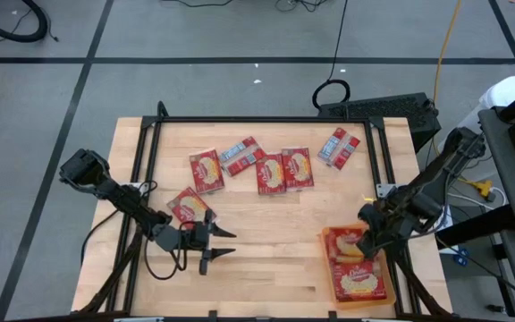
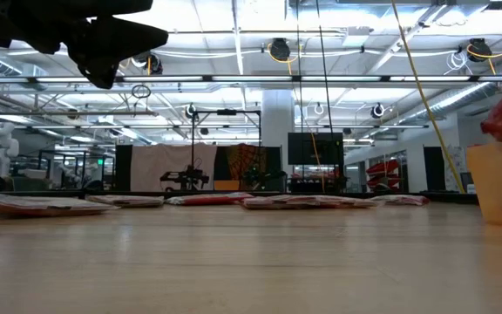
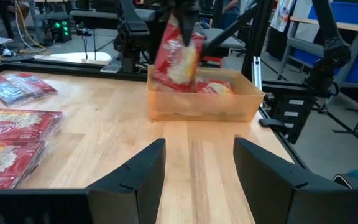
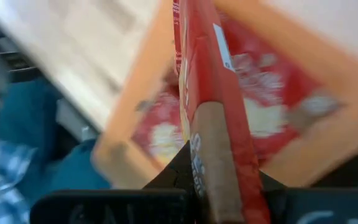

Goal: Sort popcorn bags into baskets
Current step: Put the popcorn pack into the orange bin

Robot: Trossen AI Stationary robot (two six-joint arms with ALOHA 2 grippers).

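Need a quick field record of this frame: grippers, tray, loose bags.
left gripper: open, empty, over bare table just past the nearest loose bag
right gripper: shut on a popcorn bag, holding it upright over the orange tray
tray contents: at least one bag lying flat inside
tray position: front right corner of the wooden table
loose bags: six flat on the table, in a row across the far half, one nearer the left gripper

Bag pinched right above the orange basket (image 4: 135, 118)

The right gripper (image 4: 219, 186) clamped a red popcorn bag (image 4: 207, 93) edge-on over the basket, where another bag (image 4: 263, 118) lay flat inside.
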